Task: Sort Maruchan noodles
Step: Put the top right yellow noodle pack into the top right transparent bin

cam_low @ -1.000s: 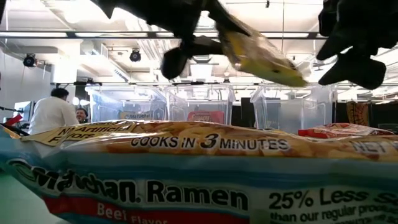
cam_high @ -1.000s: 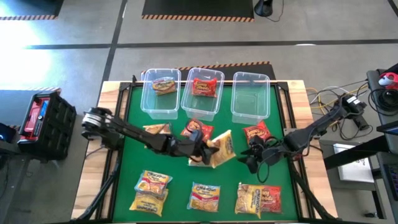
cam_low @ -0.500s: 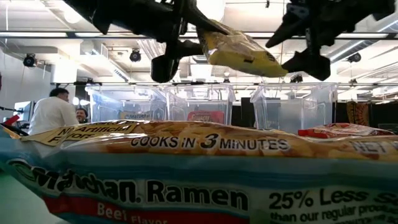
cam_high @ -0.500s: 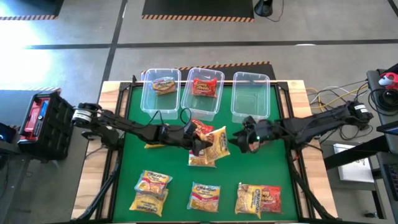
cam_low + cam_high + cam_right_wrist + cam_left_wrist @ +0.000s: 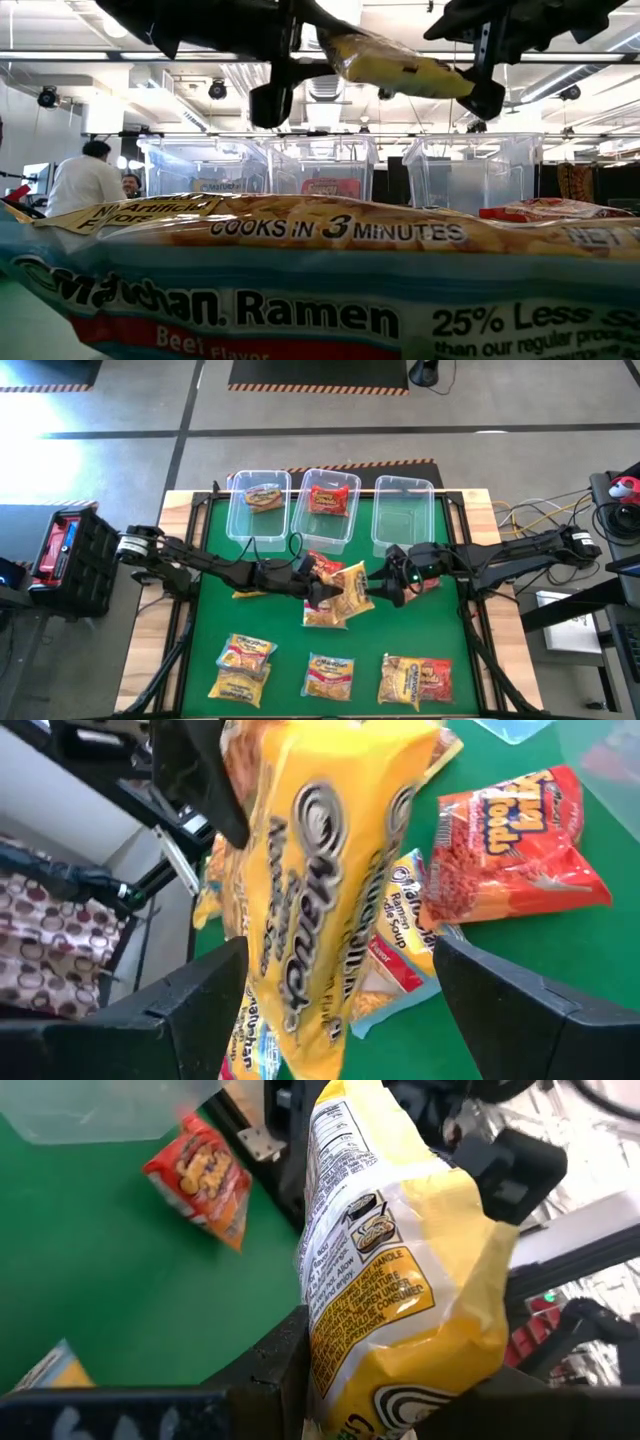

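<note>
Yellow crinkly plastic noodle packet (image 5: 350,592), gripped by your left gripper (image 5: 325,594) before the middle clear bin (image 5: 323,510); your right gripper (image 5: 383,589) has arrived wide open around its end, so a handover looks near.

**Materials / finish**

Yellow noodle packet (image 5: 400,1270): glossy crinkled plastic film, printed. Red packet (image 5: 510,845): same shiny wrinkled film. Bins (image 5: 402,512): clear smooth plastic. Table mat (image 5: 215,615): matt green; wooden edge (image 5: 485,510) pale, unpainted. Gripper fingers (image 5: 520,1005): matt black.
</note>
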{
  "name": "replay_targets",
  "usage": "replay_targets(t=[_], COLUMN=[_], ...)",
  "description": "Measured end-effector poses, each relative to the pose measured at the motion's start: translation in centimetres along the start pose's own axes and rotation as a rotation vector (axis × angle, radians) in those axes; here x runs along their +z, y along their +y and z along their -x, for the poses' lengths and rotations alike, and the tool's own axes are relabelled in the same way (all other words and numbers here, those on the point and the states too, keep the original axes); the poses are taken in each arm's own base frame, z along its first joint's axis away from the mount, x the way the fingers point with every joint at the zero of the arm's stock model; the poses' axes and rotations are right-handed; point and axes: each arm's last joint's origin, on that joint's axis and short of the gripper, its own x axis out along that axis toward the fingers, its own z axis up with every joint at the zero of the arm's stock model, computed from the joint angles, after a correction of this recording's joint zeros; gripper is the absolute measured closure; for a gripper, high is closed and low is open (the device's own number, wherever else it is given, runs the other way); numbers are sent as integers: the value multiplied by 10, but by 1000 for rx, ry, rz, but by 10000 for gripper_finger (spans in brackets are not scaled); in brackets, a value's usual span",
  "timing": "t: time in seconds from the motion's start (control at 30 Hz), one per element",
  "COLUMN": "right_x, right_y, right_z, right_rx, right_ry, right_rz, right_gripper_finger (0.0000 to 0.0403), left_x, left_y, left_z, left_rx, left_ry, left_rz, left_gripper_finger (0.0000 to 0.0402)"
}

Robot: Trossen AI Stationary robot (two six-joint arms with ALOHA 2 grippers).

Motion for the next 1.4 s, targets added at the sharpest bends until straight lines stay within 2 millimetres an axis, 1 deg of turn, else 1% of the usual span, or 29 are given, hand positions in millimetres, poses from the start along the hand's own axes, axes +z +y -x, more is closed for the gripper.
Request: replay_targets(t=[0.17, 0.37, 0.6, 0.93, 1.2, 1.4], right_x=[1, 6, 9, 12, 13, 13], right_y=[0, 4, 8, 9, 10, 11], right_z=[0, 0, 0, 1, 1, 1], right_rx=[5, 45, 74, 92, 103, 104], right_ry=[-6, -61, -100, -126, -141, -143], right_rz=[44, 79, 89, 94, 97, 96], right_gripper_finger=[96, 101, 109, 151, 188, 200], left_x=[4, 3, 6, 8, 8, 9], left_y=[-8, -12, -15, -16, -16, -17], left_z=[-2, -16, -21, -21, -21, -21], left_rx=[-19, -27, -53, -57, -50, -54], left_ry=[-20, -25, -108, -135, -153, -156], left_rz=[-3, -16, -43, -114, -134, -133], left_gripper_finger=[292, 292, 292, 289, 288, 287])
